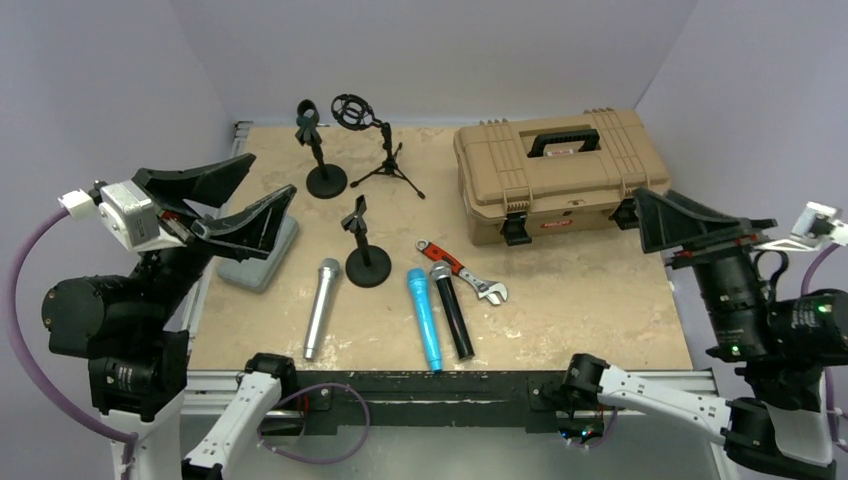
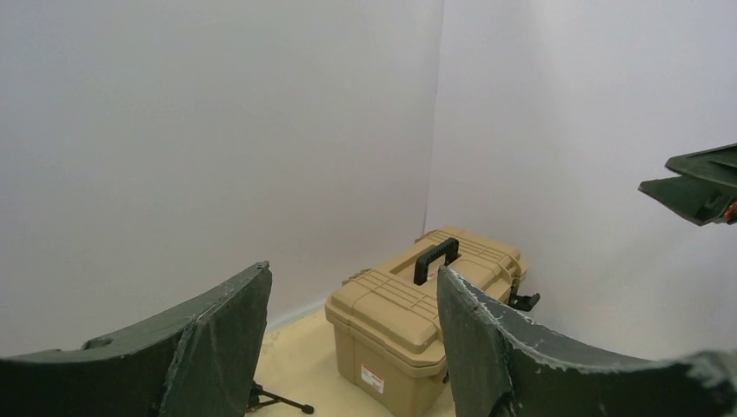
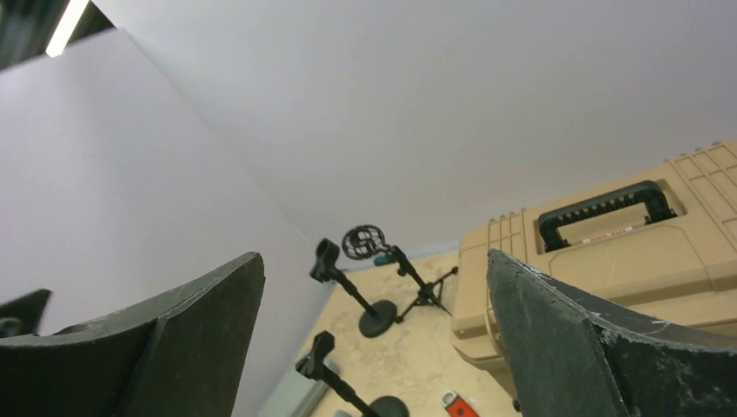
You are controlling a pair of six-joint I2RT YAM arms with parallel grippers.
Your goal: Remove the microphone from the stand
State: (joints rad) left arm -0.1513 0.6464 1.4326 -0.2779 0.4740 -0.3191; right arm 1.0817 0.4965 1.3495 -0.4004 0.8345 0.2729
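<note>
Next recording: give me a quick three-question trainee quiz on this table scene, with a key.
1. True or false: the blue microphone lies between the silver microphone and the black microphone.
2. How many microphone stands are on the table?
3. The left tool is: A) open, holding nothing; B) shut on a microphone; C) shut on a stand.
Key: 1 true; 2 three; 3 A.
</note>
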